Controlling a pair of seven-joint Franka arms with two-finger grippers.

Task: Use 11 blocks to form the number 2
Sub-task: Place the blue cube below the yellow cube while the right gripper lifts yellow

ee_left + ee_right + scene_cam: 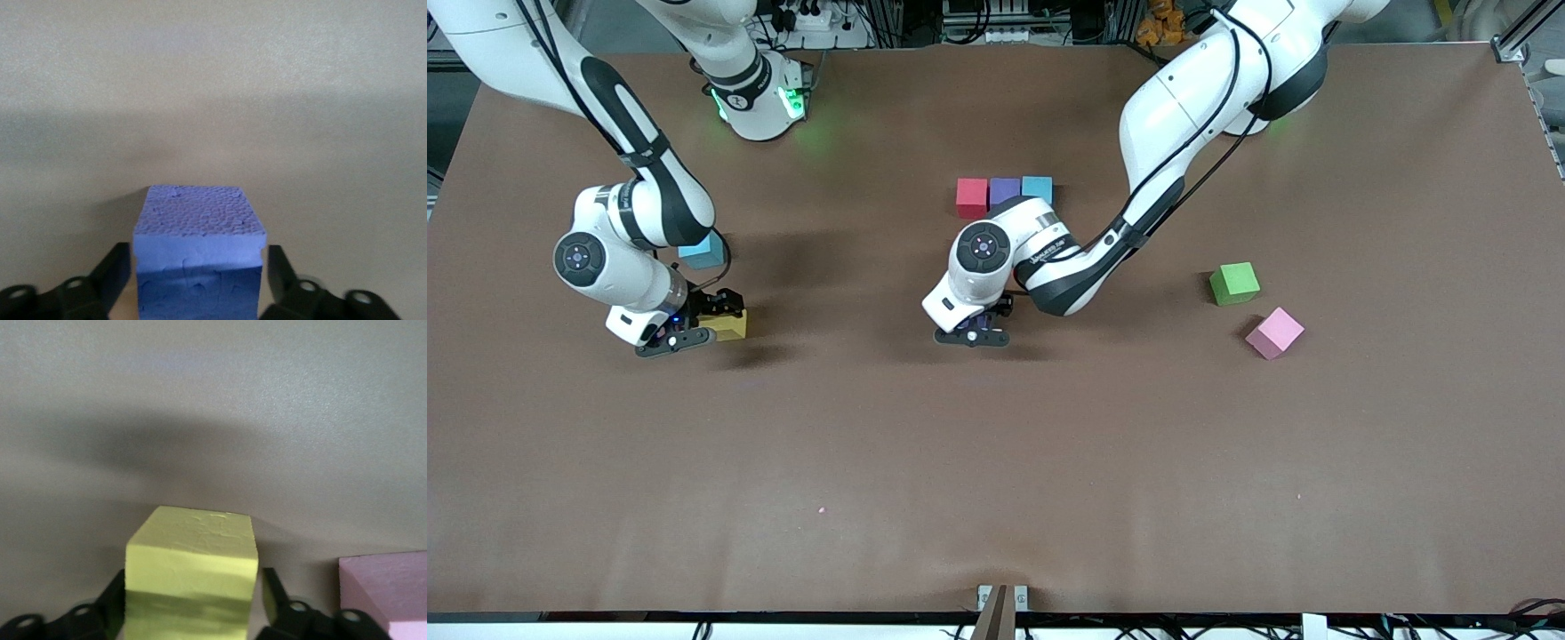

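Front view: left gripper [972, 336] straddles a purple block [197, 260], grip unclear; right gripper [685, 331] likewise on yellow block [727, 326].

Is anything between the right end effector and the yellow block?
Nothing visible. The right end effector already straddles the yellow block, a finger on each side. A pink block sits beside it, outside the fingers.

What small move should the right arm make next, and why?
Probably lift the yellow block and carry it toward the row of red, purple and light blue blocks, only three long. The right gripper is down around it; the left gripper is down around a blue-purple block nearer the camera than that row.
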